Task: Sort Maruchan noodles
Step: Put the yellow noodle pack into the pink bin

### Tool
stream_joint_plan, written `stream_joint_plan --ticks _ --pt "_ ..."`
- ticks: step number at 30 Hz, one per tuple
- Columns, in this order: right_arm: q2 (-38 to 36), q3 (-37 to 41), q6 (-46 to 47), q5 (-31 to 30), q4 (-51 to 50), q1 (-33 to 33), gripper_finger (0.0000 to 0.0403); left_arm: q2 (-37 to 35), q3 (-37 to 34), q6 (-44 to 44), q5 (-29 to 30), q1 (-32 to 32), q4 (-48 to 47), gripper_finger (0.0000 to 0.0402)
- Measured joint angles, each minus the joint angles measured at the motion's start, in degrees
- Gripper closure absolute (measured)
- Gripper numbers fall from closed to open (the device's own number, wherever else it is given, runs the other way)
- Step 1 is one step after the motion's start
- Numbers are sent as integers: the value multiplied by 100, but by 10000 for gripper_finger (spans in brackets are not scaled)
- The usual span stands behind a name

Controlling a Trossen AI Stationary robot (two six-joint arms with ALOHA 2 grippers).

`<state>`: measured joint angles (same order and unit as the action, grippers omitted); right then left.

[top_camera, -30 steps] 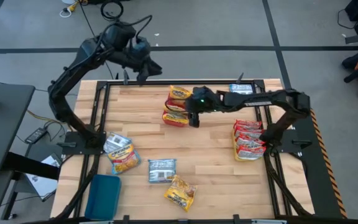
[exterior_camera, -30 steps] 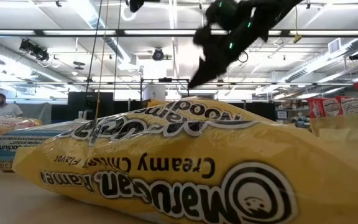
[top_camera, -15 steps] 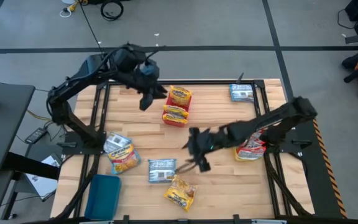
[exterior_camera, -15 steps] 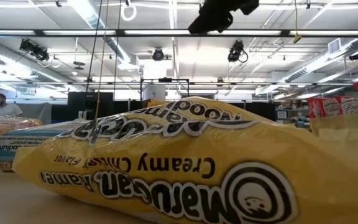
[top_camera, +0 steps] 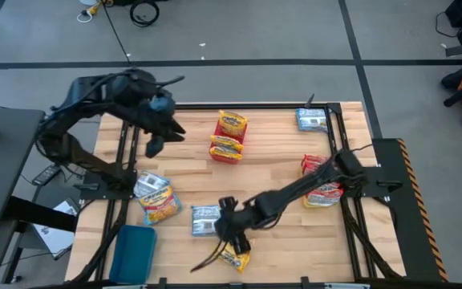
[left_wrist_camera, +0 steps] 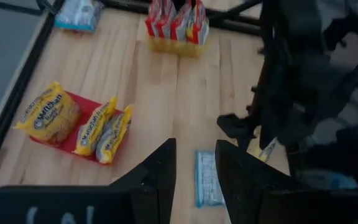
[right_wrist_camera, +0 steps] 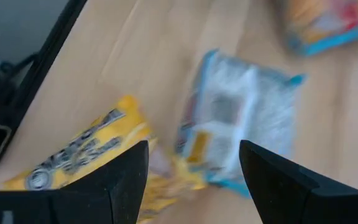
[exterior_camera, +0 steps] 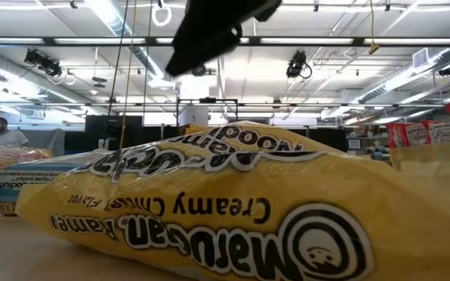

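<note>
Several Maruchan noodle packets lie flat on the wooden table. Near the front edge are a blue packet (top_camera: 207, 218) (right_wrist_camera: 238, 118) and a yellow packet (top_camera: 233, 255) (right_wrist_camera: 86, 155) (exterior_camera: 209, 203). My right gripper (top_camera: 227, 234) (right_wrist_camera: 194, 180) hovers open just above these two and touches neither. Yellow packets rest in a red tray (top_camera: 215, 152) (left_wrist_camera: 73, 121) at the far centre. Red packets stand in a yellow tray (top_camera: 305, 198) (left_wrist_camera: 176, 45) at the right. My left gripper (top_camera: 155, 144) (left_wrist_camera: 194, 180) hangs high over the far left, open by a narrow gap and empty.
A blue tray (top_camera: 132, 250) stands at the near left corner, with two more packets (top_camera: 155, 197) beside it. One blue packet (top_camera: 312, 119) lies at the far right corner. Black frame rails (top_camera: 127, 152) border the table. Bare wood shows across the middle.
My right gripper has swept from beside the red tray toward the near edge and the left, tipping further down, and now hangs over the blue and yellow packets. My left gripper has swung from the far edge toward the near side and slightly left. No packet has moved.
</note>
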<state>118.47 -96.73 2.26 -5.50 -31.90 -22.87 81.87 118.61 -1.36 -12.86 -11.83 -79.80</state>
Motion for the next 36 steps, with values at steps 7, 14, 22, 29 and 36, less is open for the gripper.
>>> stream_joint_plan --ticks 7,14,22,29,36 --pt "621 -479 871 -699 -267 -289 147 -383 2 -725 407 410 -30 285" --pt "905 -525 1825 -660 -1160 -328 147 -578 4 -856 839 801 -498 285" --pt "583 -527 2824 156 -3784 -445 147 -768 2 -881 905 1065 -1015 285" --pt "163 -527 2105 779 -4199 -696 147 -927 4 -1002 1224 1315 -998 285" --pt "169 -540 528 1404 -2469 -466 147 -959 4 -1021 1686 1495 -866 285"
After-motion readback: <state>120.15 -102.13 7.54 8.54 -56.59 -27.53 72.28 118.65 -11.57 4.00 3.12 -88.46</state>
